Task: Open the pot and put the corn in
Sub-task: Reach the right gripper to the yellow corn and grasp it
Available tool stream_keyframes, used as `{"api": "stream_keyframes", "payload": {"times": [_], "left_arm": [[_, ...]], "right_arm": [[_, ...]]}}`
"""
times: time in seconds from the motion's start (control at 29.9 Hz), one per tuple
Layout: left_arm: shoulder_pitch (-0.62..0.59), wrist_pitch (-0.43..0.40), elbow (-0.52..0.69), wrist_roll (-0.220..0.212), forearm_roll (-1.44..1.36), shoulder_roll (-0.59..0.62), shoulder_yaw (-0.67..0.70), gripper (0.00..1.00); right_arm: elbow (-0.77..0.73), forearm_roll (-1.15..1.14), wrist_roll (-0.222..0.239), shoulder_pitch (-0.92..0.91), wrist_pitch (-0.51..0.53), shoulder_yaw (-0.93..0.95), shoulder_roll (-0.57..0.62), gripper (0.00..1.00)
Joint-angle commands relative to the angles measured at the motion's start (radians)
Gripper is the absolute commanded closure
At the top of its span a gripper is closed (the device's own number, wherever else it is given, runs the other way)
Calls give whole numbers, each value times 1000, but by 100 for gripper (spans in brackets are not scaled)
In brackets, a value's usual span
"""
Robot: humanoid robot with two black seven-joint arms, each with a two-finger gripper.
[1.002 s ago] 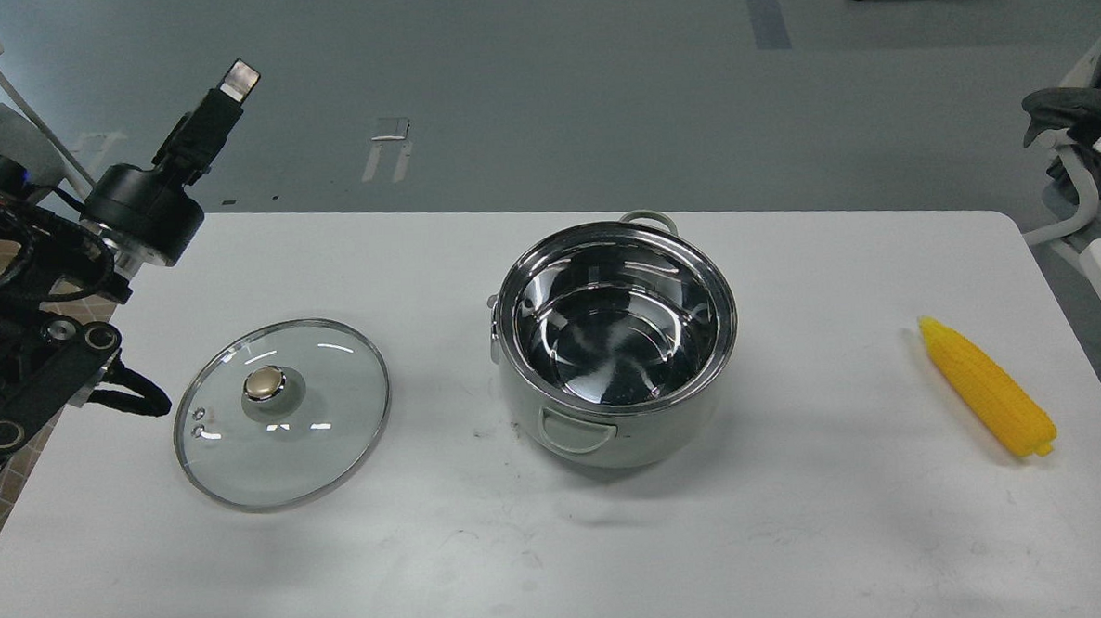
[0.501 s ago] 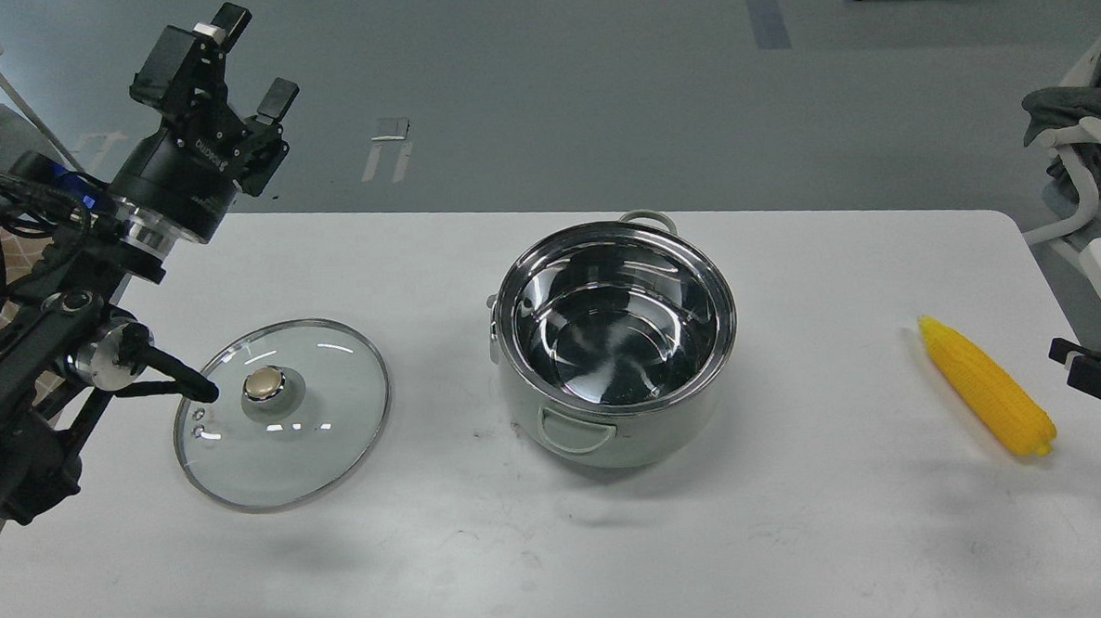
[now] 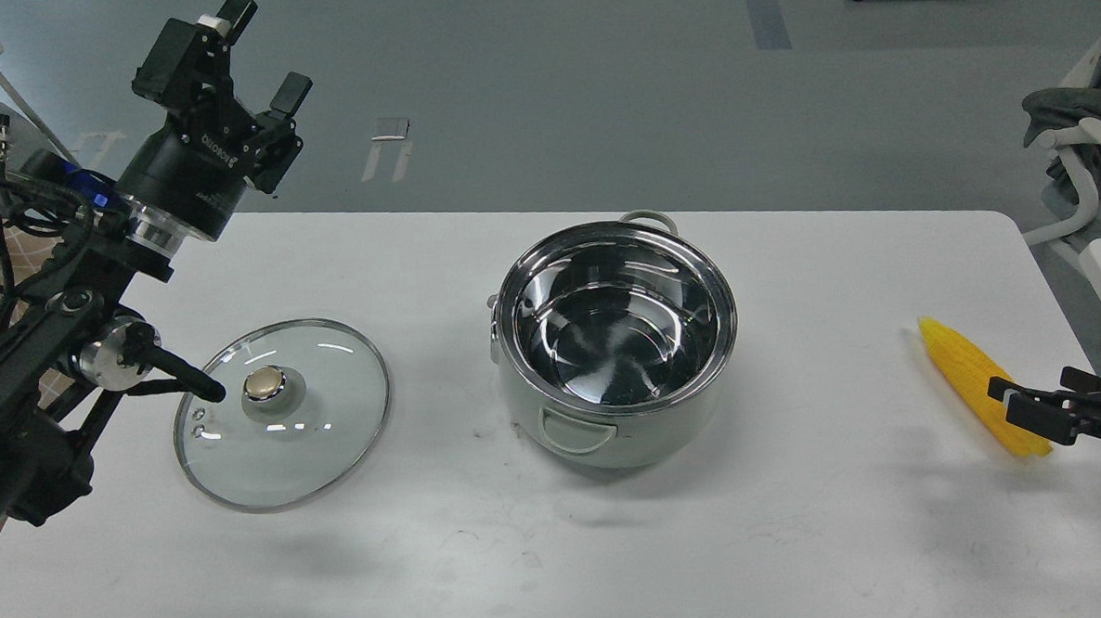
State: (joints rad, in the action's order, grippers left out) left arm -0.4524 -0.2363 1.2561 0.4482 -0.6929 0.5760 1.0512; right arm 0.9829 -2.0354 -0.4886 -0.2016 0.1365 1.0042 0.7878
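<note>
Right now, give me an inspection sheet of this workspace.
Surface: white table, faint scuffs.
Job's things: pot open and empty; corn lying at the right edge.
Clutter: glass lid flat on the table, left of the pot.
Grippers: left gripper raised off the table, open, empty; right gripper at the corn's thick end, grip unclear.
Cables: black wiring along the left arm.
Surroundings: grey floor; chair at right.

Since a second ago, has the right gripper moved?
Yes. The right gripper has come in from the right edge, leftward, and now overlaps the wide end of the unmoved corn.
</note>
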Motion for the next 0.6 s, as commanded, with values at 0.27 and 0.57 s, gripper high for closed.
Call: {"api": "stream_keyframes", "payload": {"times": [0.27,0.57], "left_arm": [[34,3,46,-6,0,1,39,4],[44,2,63,-28,0,-1,56,4]], "right_arm": [[-150,-23,0,-179,-2,-165,-71,5],[-202,-28,0,-193,-8,-210,-105,16]]}}
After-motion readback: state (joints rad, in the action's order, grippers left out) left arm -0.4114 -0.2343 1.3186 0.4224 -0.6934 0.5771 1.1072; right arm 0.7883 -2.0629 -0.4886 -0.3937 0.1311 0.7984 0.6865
